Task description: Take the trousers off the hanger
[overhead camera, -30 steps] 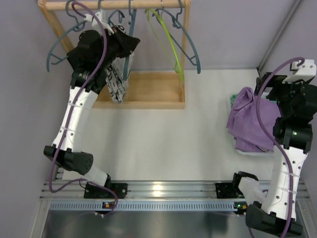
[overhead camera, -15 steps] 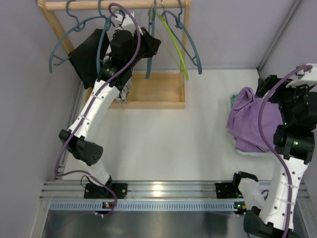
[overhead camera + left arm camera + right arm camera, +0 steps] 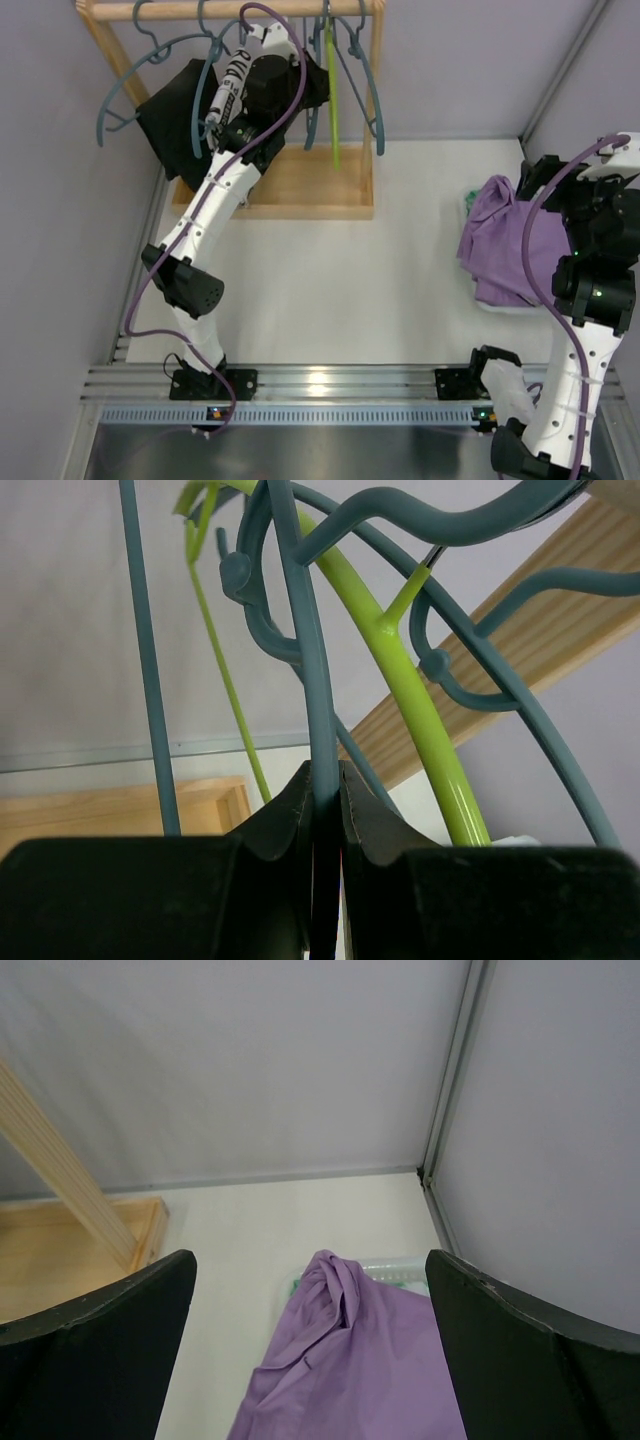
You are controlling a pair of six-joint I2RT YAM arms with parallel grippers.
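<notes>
left arm [image 3: 215, 190] has swung rt along the wooden rack [image 3: 300, 185] since a sec ago, and the green hanger [image 3: 333, 110] now hangs straighter. progress: purple trousers [image 3: 505, 240] are off, heaped in a clear bin on the table [image 3: 380, 260] well rt of the rack. black trousers [image 3: 170, 118] not off yet, draped at the rack's left end. printed pair, we can't make out. left gripper [image 3: 325, 780] is pinching a blue-grey hanger [image 3: 300, 630] wire, no cloth in it, black pair off to its left. right gripper [image 3: 310, 1260] is spread wide above the purple heap.
</notes>
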